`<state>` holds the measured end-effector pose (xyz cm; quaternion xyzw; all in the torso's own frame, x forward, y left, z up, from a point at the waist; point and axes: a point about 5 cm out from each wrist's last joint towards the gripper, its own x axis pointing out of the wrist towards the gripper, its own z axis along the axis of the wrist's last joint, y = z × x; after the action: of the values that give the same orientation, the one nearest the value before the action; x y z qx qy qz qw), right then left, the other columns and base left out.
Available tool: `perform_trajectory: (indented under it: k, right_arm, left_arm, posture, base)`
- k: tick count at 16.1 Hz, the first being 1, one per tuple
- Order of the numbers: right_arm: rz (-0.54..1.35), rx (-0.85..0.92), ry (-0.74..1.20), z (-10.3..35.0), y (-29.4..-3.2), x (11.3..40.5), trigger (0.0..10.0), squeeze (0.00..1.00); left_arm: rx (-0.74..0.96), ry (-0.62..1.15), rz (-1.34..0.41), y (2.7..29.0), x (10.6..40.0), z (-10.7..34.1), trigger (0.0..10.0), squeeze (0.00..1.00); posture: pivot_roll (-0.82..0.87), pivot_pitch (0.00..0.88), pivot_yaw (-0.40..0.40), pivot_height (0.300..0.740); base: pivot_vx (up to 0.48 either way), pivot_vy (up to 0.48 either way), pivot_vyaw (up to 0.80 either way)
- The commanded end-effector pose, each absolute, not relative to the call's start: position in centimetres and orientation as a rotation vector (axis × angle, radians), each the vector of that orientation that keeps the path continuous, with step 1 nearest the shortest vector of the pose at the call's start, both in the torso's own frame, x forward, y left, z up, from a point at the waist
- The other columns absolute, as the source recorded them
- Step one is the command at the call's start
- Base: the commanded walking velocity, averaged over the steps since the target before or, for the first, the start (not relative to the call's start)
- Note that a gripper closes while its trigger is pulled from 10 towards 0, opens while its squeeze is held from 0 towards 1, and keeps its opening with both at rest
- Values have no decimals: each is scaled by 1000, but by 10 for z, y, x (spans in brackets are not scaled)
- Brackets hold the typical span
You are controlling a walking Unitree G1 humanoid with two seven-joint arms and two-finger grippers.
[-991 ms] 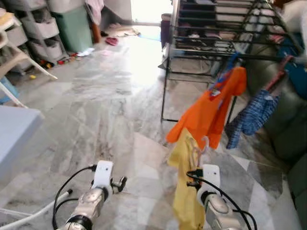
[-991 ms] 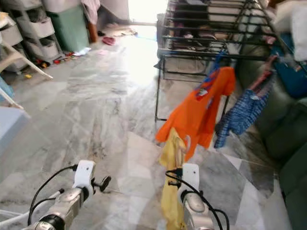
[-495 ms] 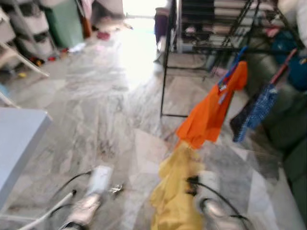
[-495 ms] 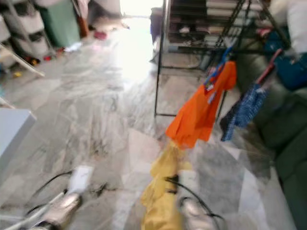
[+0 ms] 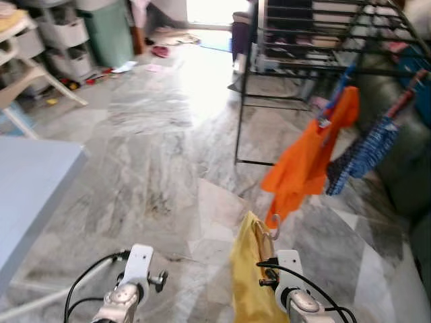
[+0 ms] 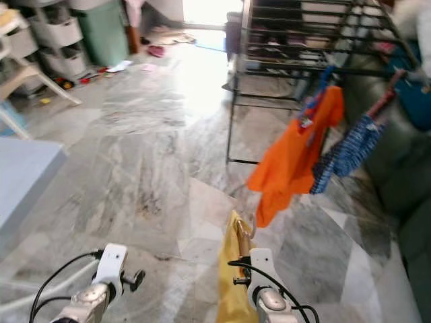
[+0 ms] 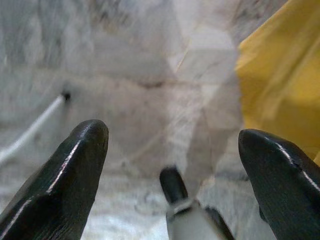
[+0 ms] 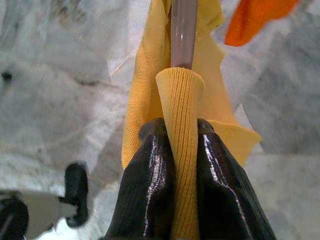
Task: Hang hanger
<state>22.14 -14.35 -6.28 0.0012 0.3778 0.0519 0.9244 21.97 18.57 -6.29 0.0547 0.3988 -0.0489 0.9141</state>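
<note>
While the left claw gapes empty, the right claw pinches the yellow shirt's hanger.

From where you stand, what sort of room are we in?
Most likely a lived-in home's laundry or utility area: a black metal drying rack with an orange shirt and a blue checked garment hanging on it, plastic drawer units along the wall, and a marble-tiled floor.
</note>
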Motion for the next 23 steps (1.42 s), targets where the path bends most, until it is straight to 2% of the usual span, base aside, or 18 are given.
perform_trajectory:
  k: [1, 5, 8, 11, 13, 16, 19, 21, 23]
  right_arm:
    - [123, -16, 791, -64, -142, 220, 10000, 0]
    - [176, -86, 809, -65, -140, 221, 10000, 0]
    - [158, -64, 791, -61, -140, 227, 10000, 0]
    - [16, -27, 697, -52, -153, 237, 10000, 0]
    - [-8, -13, 650, -44, -158, 247, 10000, 0]
    - [-37, -37, 585, -31, -170, 262, 10000, 0]
    - [-80, -27, 529, -19, -179, 275, 10000, 0]
    - [-80, -31, 528, -18, -179, 277, 10000, 0]
    - [-65, -41, 558, -24, -175, 272, 10000, 0]
  left_arm:
    - [138, 866, -85, 192, 211, -68, 10000, 0]
    - [163, 897, -72, 196, 203, -72, 10000, 0]
    - [170, 909, -94, 195, 195, -76, 10000, 0]
    - [192, 862, -61, 199, 194, -75, 10000, 0]
    - [129, 822, 10, 204, 202, -69, 10000, 0]
    - [131, 672, 11, 206, 260, -31, 10000, 0]
    - [51, 525, 48, 202, 299, 3, 10000, 0]
    - [64, 509, 11, 192, 305, 7, 10000, 0]
    - [114, 561, -29, 185, 294, -6, 10000, 0]
  posture:
    - [-104, 57, -40, 740]
    - [-48, 50, -72, 740]
    - [-41, 42, -56, 740]
    - [-47, 33, -41, 740]
    - [-68, 28, -25, 740]
    - [-87, 27, -20, 740]
    - [-94, 30, -18, 740]
    - [-99, 30, -16, 740]
    - [-101, 31, -14, 740]
  base:
    - [0, 0, 0]
    - [0, 0, 0]
    - [0, 0, 0]
    - [0, 0, 0]
    - [0, 0, 0]
    - [0, 0, 0]
    - [0, 0, 0]
    - [0, 0, 0]
    - [0, 0, 0]
